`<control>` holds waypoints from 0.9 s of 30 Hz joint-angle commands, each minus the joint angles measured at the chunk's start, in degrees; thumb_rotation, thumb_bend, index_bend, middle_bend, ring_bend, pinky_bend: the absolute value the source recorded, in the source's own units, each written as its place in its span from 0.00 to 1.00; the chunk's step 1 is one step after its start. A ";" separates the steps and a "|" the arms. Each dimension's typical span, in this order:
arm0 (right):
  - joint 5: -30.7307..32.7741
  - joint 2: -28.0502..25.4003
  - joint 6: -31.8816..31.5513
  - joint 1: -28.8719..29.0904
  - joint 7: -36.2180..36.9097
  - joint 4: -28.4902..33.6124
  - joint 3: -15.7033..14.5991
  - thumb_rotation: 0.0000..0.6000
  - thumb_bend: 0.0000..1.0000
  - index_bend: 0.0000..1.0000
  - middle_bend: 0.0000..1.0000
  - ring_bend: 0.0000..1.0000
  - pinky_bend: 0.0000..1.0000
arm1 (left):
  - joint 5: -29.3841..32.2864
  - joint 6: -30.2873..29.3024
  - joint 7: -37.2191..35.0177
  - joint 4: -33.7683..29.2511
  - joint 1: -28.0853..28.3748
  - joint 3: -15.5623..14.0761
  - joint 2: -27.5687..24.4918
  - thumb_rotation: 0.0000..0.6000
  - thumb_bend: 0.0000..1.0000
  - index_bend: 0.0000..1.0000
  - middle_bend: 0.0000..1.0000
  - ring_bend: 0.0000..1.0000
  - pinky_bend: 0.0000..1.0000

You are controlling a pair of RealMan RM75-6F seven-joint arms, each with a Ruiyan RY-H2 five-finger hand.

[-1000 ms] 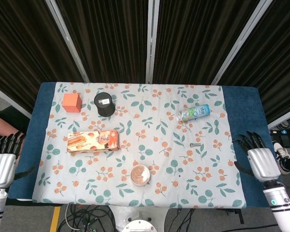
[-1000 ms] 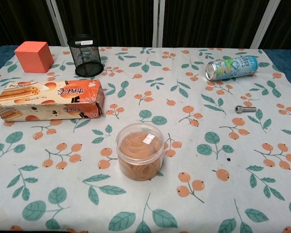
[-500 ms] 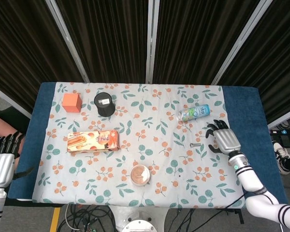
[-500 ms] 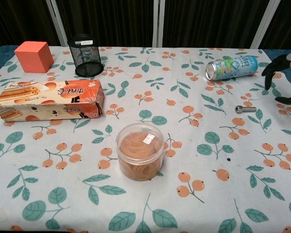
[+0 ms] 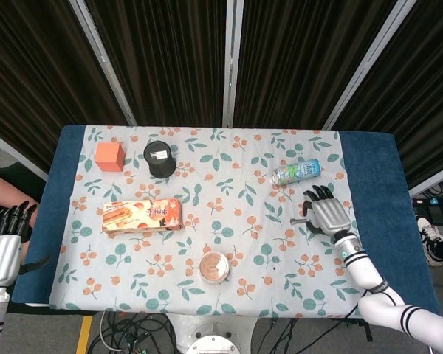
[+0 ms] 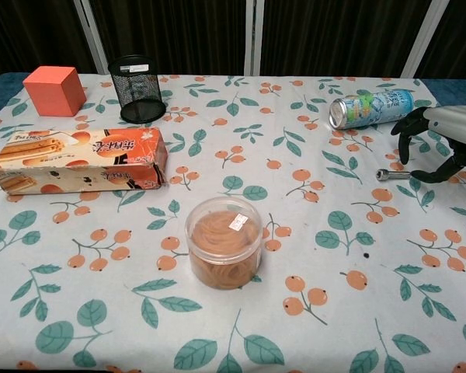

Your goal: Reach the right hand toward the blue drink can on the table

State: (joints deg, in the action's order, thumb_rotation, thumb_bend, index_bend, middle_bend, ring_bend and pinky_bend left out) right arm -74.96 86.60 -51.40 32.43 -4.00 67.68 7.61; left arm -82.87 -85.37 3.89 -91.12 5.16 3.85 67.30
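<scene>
Floral table (image 5: 229, 243): one blue can (image 5: 296, 172).

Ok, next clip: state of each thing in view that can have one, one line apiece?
blue drink can: lying on its side, untouched.
right hand: open, fingers spread, short of the can.
left hand: off the table edge, holding nothing.
mesh pen holder: upside down.
biscuit box: lying flat.
clear tub: upright, lid on.

Glossy metal can (image 6: 370, 108); matt cloth tablecloth (image 6: 311, 326); clear plastic tub (image 6: 224, 242).
</scene>
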 commanded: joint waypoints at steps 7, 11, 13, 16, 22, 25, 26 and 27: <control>-1.46 2.75 -1.33 0.09 2.35 -3.75 -0.80 1.00 0.27 0.51 0.13 0.00 0.00 | 0.08 0.01 -0.52 0.36 -0.12 -0.05 0.12 1.00 0.04 0.06 0.01 0.00 0.00; -1.51 3.36 -0.74 0.34 2.81 -4.58 -1.13 1.00 0.27 0.51 0.13 0.00 0.00 | 0.08 0.08 -0.73 0.62 -0.15 -0.12 0.29 1.00 0.04 0.06 0.01 0.00 0.00; -1.44 3.55 -0.51 0.45 2.90 -4.85 -1.18 1.00 0.27 0.51 0.13 0.00 0.00 | 0.11 0.05 -0.88 0.70 -0.20 -0.13 0.33 1.00 0.04 0.06 0.01 0.00 0.00; -1.06 3.67 -0.02 0.61 3.05 -5.03 -1.12 1.00 0.29 0.54 0.13 0.00 0.00 | 0.17 0.01 -1.15 0.92 -0.29 -0.14 0.42 1.00 0.04 0.06 0.01 0.00 0.00; -1.26 3.13 -0.55 0.64 2.34 -4.39 -1.22 1.00 0.34 0.60 0.14 0.00 0.00 | 0.07 -0.18 -1.55 1.33 -0.44 -0.18 0.59 1.00 0.04 0.06 0.01 0.00 0.00; -1.75 1.56 -1.33 0.77 0.01 -2.62 -1.34 1.00 0.36 0.62 0.15 0.00 0.00 | 0.05 -0.19 -1.72 1.43 -0.49 -0.21 0.59 1.00 0.04 0.06 0.01 0.00 0.00; -2.16 0.58 -1.79 0.96 -1.98 -1.55 -1.45 1.00 0.36 0.63 0.15 0.00 0.00 | 0.00 -0.18 -1.77 1.47 -0.49 -0.23 0.58 1.00 0.04 0.06 0.01 0.00 0.00; -2.54 -0.24 -2.13 1.16 -3.89 -0.60 -1.59 1.00 0.36 0.63 0.15 0.00 0.00 | -0.04 -0.17 -1.81 1.48 -0.49 -0.24 0.58 1.00 0.04 0.06 0.01 0.00 0.00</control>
State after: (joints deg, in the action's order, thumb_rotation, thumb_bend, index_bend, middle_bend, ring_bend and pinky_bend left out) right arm -76.74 88.06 -52.69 33.25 -4.68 65.19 6.26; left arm -82.91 -85.54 2.07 -89.63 4.67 3.61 67.88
